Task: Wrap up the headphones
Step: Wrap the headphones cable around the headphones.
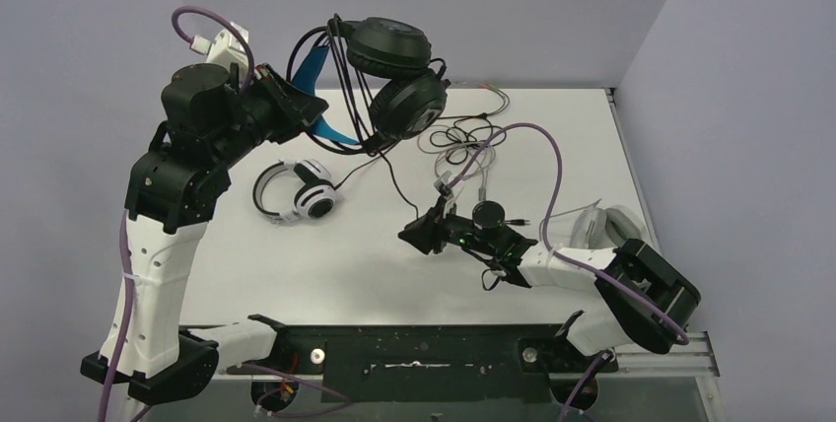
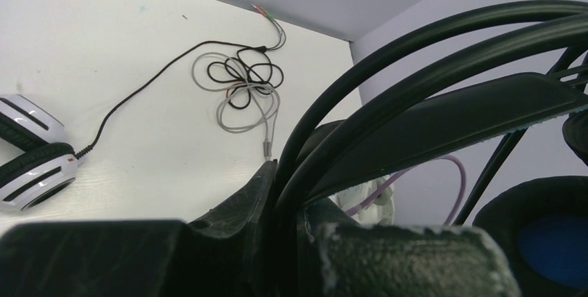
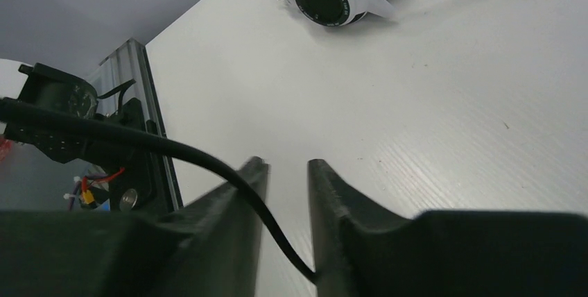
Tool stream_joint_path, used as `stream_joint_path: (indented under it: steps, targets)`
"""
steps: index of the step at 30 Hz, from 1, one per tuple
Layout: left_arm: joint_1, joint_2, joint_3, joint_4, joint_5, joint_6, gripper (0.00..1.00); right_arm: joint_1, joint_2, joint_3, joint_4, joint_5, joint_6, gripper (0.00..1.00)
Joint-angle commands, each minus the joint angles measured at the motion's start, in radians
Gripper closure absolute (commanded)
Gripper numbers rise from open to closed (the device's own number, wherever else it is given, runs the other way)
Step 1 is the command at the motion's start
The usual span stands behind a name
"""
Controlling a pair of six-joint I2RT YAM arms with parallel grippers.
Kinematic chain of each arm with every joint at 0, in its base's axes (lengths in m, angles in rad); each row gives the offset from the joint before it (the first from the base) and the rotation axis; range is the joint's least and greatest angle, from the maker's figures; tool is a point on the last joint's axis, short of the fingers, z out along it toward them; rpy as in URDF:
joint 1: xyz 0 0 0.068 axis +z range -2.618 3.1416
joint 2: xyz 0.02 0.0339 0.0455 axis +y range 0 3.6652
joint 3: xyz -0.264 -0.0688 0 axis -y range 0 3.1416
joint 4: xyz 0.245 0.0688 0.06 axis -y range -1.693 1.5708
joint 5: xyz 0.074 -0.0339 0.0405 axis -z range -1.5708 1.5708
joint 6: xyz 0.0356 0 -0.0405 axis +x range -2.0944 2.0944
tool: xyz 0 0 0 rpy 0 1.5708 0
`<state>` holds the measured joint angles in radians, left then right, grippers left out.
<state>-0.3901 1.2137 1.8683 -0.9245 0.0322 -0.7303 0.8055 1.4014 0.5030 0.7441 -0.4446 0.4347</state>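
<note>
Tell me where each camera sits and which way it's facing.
Top external: above, behind the arms, looking down at the table; both arms show.
Left wrist: raised, looking across the table; its fingers clamp the black headphones.
Right wrist: low, facing left along the table; a black cable runs between its fingers.
All three show the white headphones.
</note>
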Motion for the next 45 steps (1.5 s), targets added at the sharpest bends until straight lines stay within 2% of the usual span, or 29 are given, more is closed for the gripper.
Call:
stream_joint_path:
  steps: [1, 7, 12, 15, 20, 23, 26, 30, 32, 36, 40, 42, 45]
  targets:
    - [0.040, -0.046, -0.021, 0.217, 0.165, -0.067, 1.00, -0.007, 0.023, 0.025, 0.080, -0.021, 0.006, 0.77]
    - [0.080, -0.048, -0.113, 0.379, 0.410, -0.090, 1.00, -0.050, 0.086, 0.034, 0.070, -0.065, 0.048, 1.00]
    - [0.094, -0.058, -0.141, 0.347, 0.513, 0.004, 1.00, -0.155, 0.130, -0.038, 0.234, -0.149, 0.191, 1.00]
    - [0.092, -0.098, -0.163, 0.307, 0.520, 0.156, 1.00, -0.231, 0.150, -0.047, 0.254, -0.202, 0.268, 1.00]
    - [0.060, -0.192, -0.275, 0.218, 0.525, 0.549, 1.00, -0.367, 0.181, 0.020, 0.151, -0.425, 0.366, 1.00]
    - [-0.035, -0.281, -0.416, 0.194, 0.361, 0.801, 1.00, -0.450, 0.150, 0.099, -0.068, -0.530, 0.357, 1.00]
    - [-0.181, -0.321, -0.539, 0.157, 0.095, 1.006, 1.00, -0.495, 0.069, 0.209, -0.414, -0.566, 0.233, 1.00]
    - [-0.318, -0.272, -0.613, 0.100, -0.222, 1.117, 1.00, -0.513, -0.040, 0.408, -0.914, -0.518, -0.009, 1.00]
    - [-0.351, -0.256, -0.643, 0.107, -0.321, 1.124, 1.00, -0.534, -0.077, 0.488, -1.057, -0.496, -0.064, 1.00]
    - [-0.412, -0.237, -0.698, 0.140, -0.462, 1.126, 1.00, -0.564, -0.126, 0.580, -1.190, -0.508, -0.082, 1.00]
    - [-0.450, -0.189, -0.703, 0.148, -0.578, 1.089, 1.00, -0.555, -0.188, 0.600, -1.187, -0.542, -0.032, 1.00]
    - [-0.451, -0.166, -0.698, 0.151, -0.593, 1.073, 1.00, -0.552, -0.222, 0.609, -1.182, -0.549, -0.010, 1.00]
    - [-0.464, -0.147, -0.698, 0.153, -0.519, 1.077, 1.00, -0.552, -0.271, 0.618, -1.171, -0.527, 0.010, 1.00]
